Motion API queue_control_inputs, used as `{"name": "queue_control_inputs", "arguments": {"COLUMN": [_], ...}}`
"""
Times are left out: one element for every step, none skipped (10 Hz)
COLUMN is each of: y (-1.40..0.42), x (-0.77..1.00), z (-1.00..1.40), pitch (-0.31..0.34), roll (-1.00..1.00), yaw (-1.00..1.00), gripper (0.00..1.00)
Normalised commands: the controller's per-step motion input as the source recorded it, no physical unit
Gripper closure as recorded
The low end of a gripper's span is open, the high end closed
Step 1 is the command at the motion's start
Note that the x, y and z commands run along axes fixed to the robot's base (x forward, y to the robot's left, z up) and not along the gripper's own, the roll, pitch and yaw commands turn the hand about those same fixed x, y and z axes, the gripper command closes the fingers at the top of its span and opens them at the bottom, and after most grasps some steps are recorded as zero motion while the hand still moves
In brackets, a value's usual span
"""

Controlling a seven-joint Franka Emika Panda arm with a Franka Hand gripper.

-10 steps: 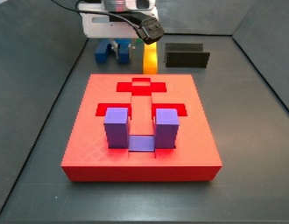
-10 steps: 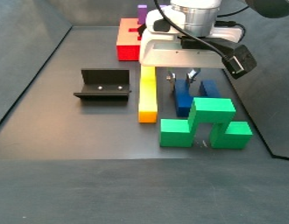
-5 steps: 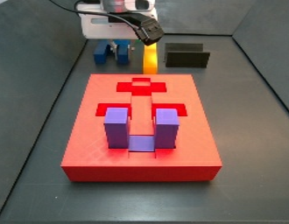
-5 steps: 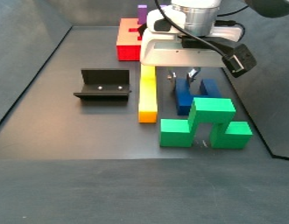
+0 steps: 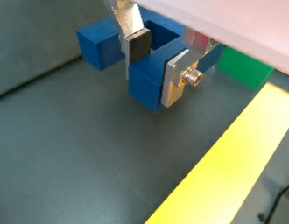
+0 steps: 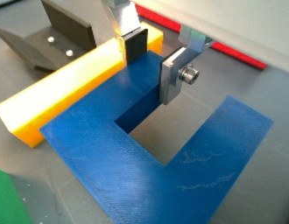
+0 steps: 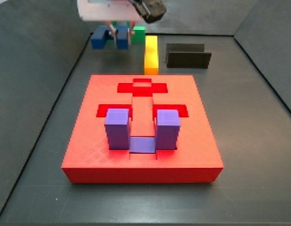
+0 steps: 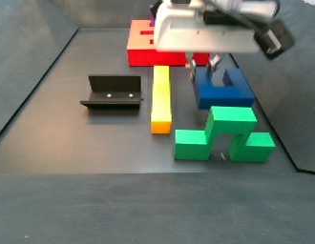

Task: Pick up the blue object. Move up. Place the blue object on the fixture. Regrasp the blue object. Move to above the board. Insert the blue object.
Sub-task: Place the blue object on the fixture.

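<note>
The blue object (image 8: 224,92) is a dark blue U-shaped block that hangs a little above the floor at the far end of the workspace, also seen in a side view (image 7: 109,37). My gripper (image 5: 157,66) is shut on one of its prongs, with a silver finger on each side in both wrist views (image 6: 154,63). The fixture (image 8: 109,92) stands on the floor beyond the yellow bar, seen too in a side view (image 7: 188,56) and a wrist view (image 6: 47,39). The red board (image 7: 113,161) lies apart from the gripper, with a paler purple U-shaped block (image 7: 142,131) set in it.
A long yellow bar (image 8: 160,100) lies between the fixture and the blue object. A green stepped block (image 8: 224,133) sits close beside the blue object. The dark side walls of the workspace run along both edges.
The gripper has risen with the blue object in it, so the block has left the floor. Nothing else has moved.
</note>
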Motion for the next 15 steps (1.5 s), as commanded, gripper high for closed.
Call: {"name": "queue_control_inputs", "arguments": {"y": [0.0, 0.0, 0.0, 0.0, -0.05, -0.06, -0.15, -0.19, -0.06, 0.0, 0.0, -0.02, 0.0, 0.0, 0.0], "x": [0.0, 0.22, 0.58, 0.69, 0.73, 0.76, 0.73, 0.8, 0.68, 0.59, 0.63, 0.66, 0.68, 0.79, 0.95], "z": [-0.02, 0.17, 0.4, 0.59, 0.67, 0.64, 0.5, 0.34, 0.3, 0.18, 0.04, 0.0, 0.0, -0.06, -0.08], "pitch": [0.0, 0.034, 0.197, 0.286, 0.269, 0.174, 0.04, 0.011, -0.011, -0.166, -0.166, -0.151, -0.186, -0.12, 0.0], "roll": [0.0, -0.11, -0.14, -0.21, -0.31, -0.55, -0.52, -0.6, -0.87, -1.0, -0.99, -0.86, -0.87, -0.79, -0.55], "yaw": [0.0, 0.03, 0.0, 0.0, -0.04, -0.09, -0.07, -0.05, -0.12, -0.16, -0.16, -0.18, -0.19, -0.13, -0.05], "gripper": [1.0, 1.0, 1.0, 1.0, 1.0, 1.0, 1.0, 1.0, 1.0, 1.0, 1.0, 1.0, 1.0, 1.0, 1.0]}}
